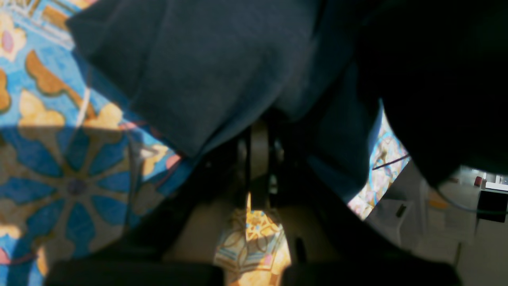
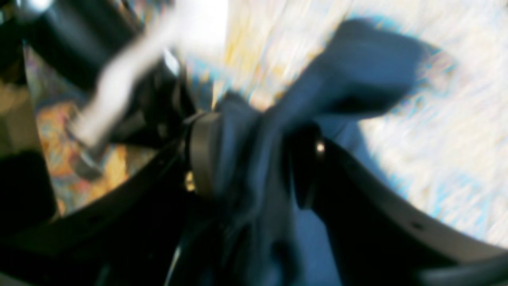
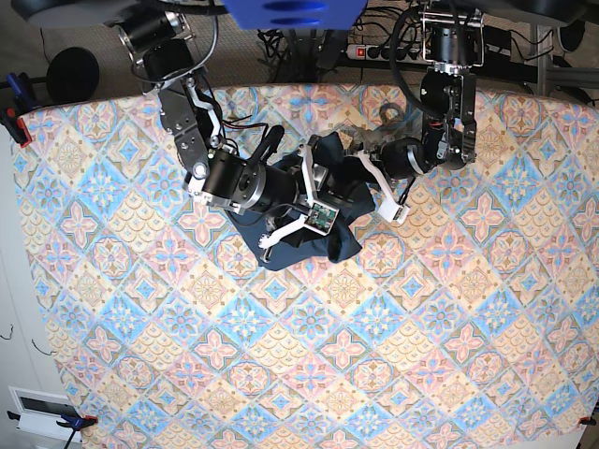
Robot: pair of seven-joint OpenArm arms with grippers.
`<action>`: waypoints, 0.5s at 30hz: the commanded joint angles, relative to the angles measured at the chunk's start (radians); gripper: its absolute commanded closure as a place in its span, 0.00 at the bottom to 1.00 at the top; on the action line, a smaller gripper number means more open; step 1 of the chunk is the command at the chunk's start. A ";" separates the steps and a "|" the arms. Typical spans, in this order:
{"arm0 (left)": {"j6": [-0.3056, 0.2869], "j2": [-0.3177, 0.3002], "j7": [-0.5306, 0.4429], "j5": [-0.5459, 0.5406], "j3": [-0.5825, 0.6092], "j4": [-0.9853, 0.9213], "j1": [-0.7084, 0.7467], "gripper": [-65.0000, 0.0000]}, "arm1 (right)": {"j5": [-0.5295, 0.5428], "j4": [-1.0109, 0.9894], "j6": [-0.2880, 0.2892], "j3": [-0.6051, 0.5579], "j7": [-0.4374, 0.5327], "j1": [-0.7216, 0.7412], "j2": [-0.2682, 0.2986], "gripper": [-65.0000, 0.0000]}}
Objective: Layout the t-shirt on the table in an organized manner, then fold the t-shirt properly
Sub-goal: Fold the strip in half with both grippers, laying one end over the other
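Note:
The dark navy-teal t-shirt (image 3: 299,245) lies bunched in a heap at the middle-back of the patterned table (image 3: 374,355). My right gripper (image 3: 314,192) is over the heap. In the blurred right wrist view it (image 2: 254,159) is half open around a gathered fold of the t-shirt (image 2: 357,67), above the table (image 2: 436,139). My left gripper (image 3: 360,178) is at the heap's right side. In the left wrist view the t-shirt (image 1: 206,67) drapes across the top and narrows into the closed left gripper (image 1: 260,131), above the table (image 1: 59,171). No white label shows.
A power strip and cables (image 3: 370,49) lie behind the table's far edge. A clamp (image 3: 17,122) holds the cloth at the left corner. In the left wrist view the table edge and white boxes on the floor (image 1: 397,214) show at lower right.

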 commanded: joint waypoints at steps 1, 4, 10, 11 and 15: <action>0.024 0.000 0.029 0.059 0.007 -0.002 0.003 1.00 | 0.010 0.025 -0.001 0.004 0.018 -0.004 0.001 0.60; 0.022 -0.003 0.026 0.059 0.005 -0.002 0.003 1.00 | 0.010 0.033 -0.001 0.004 0.018 -0.066 0.002 0.60; 0.019 -0.003 0.030 0.059 0.004 0.099 0.035 1.00 | 0.056 0.034 -0.001 0.028 0.027 -0.101 0.002 0.60; 0.019 -0.004 0.030 0.059 0.004 0.134 0.049 1.00 | 0.073 0.033 -0.001 0.057 0.041 -0.101 0.002 0.60; 0.021 -0.041 0.030 0.059 0.002 0.211 0.086 1.00 | 0.148 0.025 -0.001 0.172 0.078 -0.086 0.002 0.60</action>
